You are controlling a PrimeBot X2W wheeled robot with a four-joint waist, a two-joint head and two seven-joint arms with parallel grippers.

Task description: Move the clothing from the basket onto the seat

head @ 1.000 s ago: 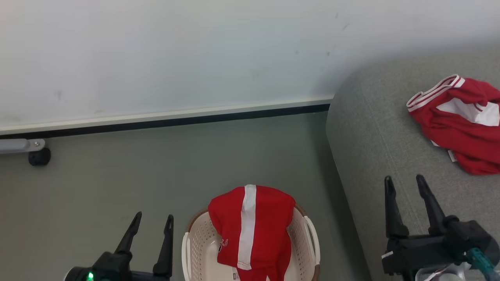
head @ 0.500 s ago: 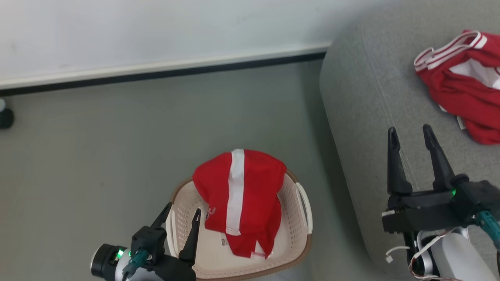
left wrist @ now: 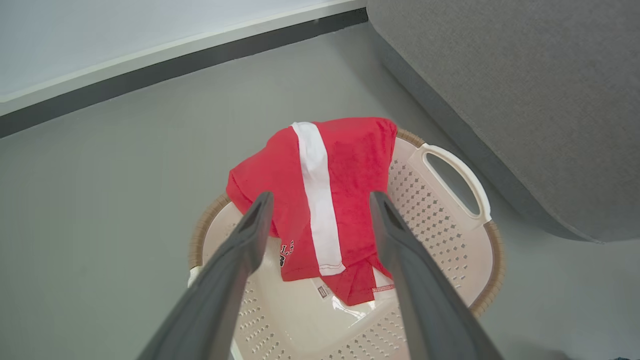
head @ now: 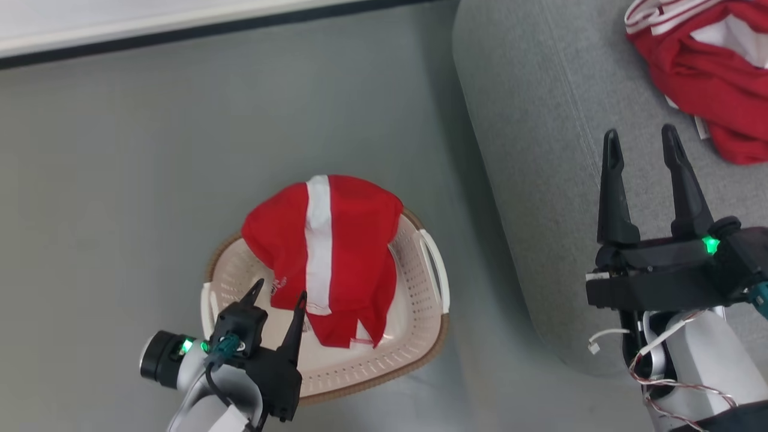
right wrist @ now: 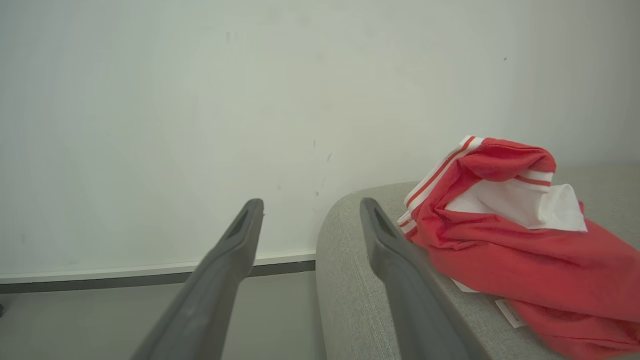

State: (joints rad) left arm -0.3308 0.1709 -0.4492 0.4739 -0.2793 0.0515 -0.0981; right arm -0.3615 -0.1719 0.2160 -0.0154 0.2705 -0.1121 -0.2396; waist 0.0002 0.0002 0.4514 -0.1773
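Note:
A red garment with a broad white stripe lies heaped in the cream perforated basket on the floor. My left gripper hovers open over the basket's near-left side, its fingers pointing at the garment, apart from it. A second red and white garment lies crumpled on the grey sofa seat. My right gripper stands open above the seat's near part, short of that garment, with nothing between its fingers.
The basket stands on grey floor just left of the sofa's rounded edge. A white wall with a dark skirting strip runs along the far side. My right arm's pale forearm and loose wires hang at the lower right.
The head camera has tilted down, so wall, basket and sofa have shifted up the picture. My left gripper has come in over the basket's near-left rim. Both grippers stay open.

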